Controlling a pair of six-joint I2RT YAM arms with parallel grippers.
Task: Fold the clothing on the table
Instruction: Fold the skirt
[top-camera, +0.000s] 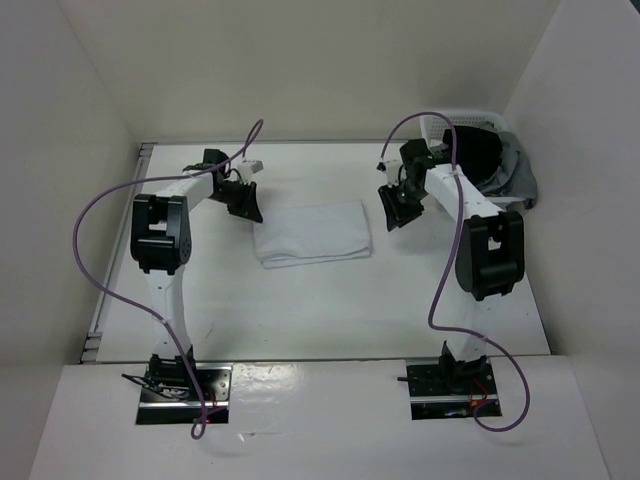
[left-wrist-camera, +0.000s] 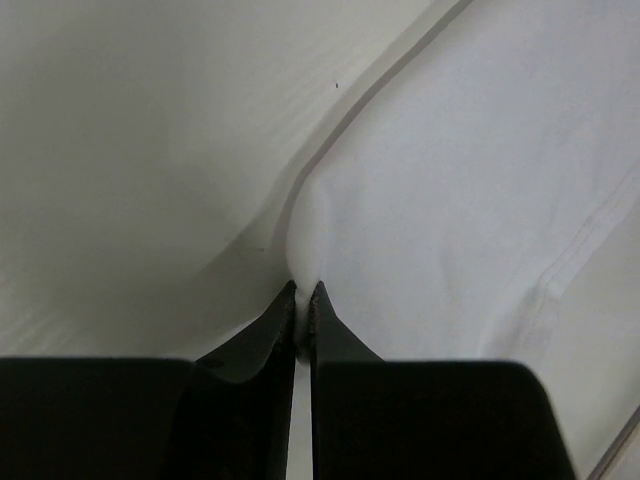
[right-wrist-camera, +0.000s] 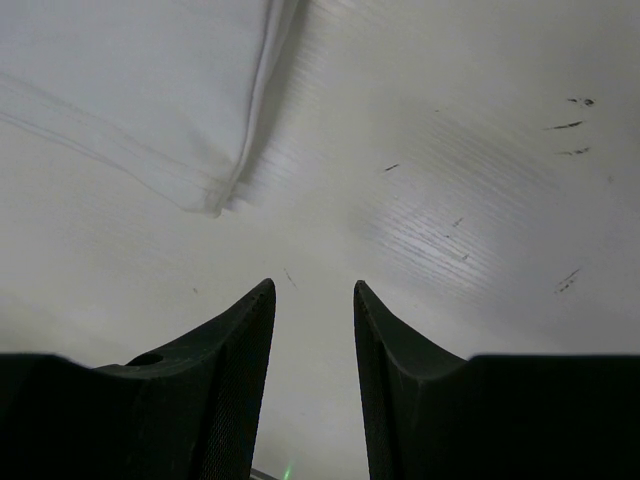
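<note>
The clothing (top-camera: 312, 232) is a plain white cloth, folded into a rough rectangle, lying in the middle of the table (top-camera: 330, 310). My left gripper (top-camera: 246, 206) is at its far left corner, shut on a pinch of the fabric. In the left wrist view the clothing (left-wrist-camera: 460, 200) rises in a small ridge between the black fingertips of the left gripper (left-wrist-camera: 303, 290). My right gripper (top-camera: 392, 212) hovers just right of the cloth's right edge, open and empty. The right wrist view shows the right gripper (right-wrist-camera: 312, 292) over bare table with a corner of the clothing (right-wrist-camera: 130, 90) ahead at the left.
A white perforated basket (top-camera: 470, 125) with a dark grey garment (top-camera: 500, 160) stands in the far right corner, behind the right arm. White walls enclose the table on three sides. Purple cables loop above both arms.
</note>
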